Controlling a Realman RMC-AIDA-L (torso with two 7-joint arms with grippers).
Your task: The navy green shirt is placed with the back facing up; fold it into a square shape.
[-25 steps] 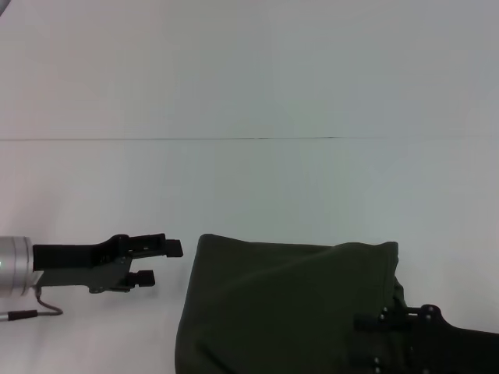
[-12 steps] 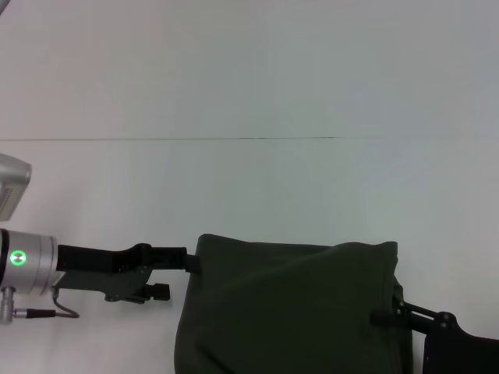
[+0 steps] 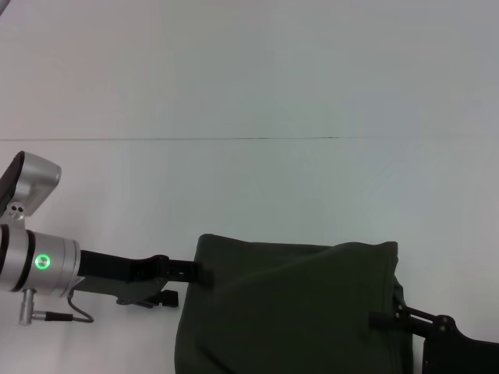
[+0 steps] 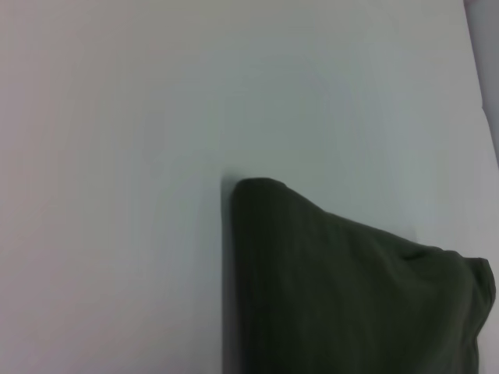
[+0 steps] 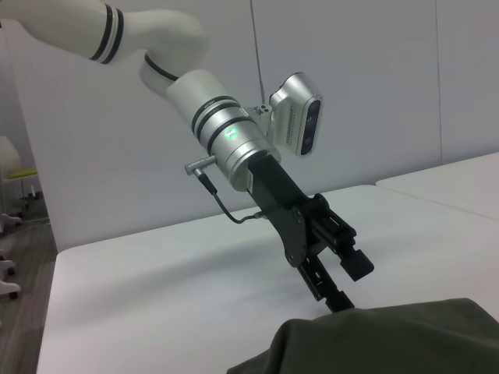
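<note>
Plain white worktop (image 3: 249,93) | dark olive-green cotton shirt (image 3: 288,312) folded at near edge; soft, limp, best pinched at corners | right hand (image 3: 390,319) at its right edge, grip unclear | left hand (image 3: 183,282) spread, one finger touching left edge

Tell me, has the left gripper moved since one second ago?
Yes. The left gripper has moved right, reaching the left edge of the navy green shirt, which lies unmoved.

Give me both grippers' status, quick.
Left gripper: open, one finger at the shirt's left edge, the other off it.
Right gripper: at the shirt's right edge, cannot tell.
</note>
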